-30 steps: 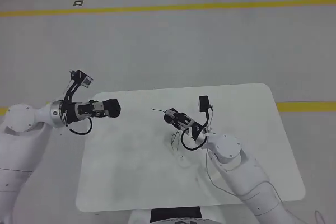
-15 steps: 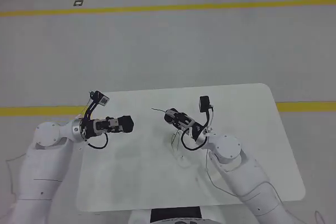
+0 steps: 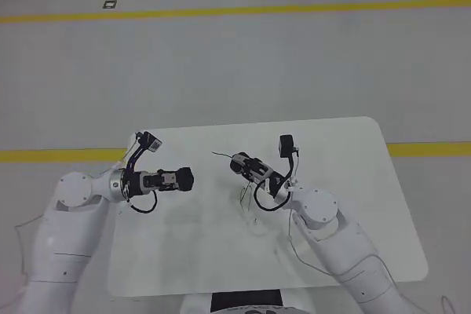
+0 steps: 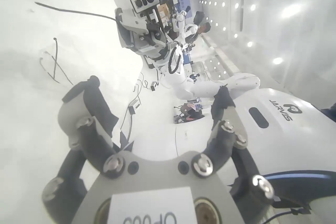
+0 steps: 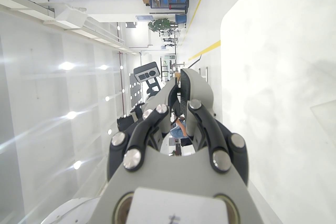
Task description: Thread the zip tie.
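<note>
A thin black zip tie point(image 3: 222, 156) sticks out level from my right gripper point(image 3: 235, 162), which is shut on one end of it above the middle of the white table point(image 3: 345, 165). From the left wrist, the same tie point(image 4: 76, 11) runs out of the right gripper point(image 4: 118, 19) as a long, slightly curved strand. My left gripper point(image 3: 187, 178) hangs a short way to the left of the tie's free tip, open with nothing between its fingers point(image 4: 89, 86). In its own view the right gripper point(image 5: 180, 78) has its fingers pressed together.
Several loose zip ties point(image 3: 246, 202) lie crossed on the table just in front of the right gripper, also seen as thin loops point(image 4: 53, 62). The table's left edge point(image 3: 125, 196) runs under the left arm.
The left arm has swung in from the table's left edge toward the middle, bringing its gripper closer to the tie's free tip. The right arm and the tie have stayed still.
</note>
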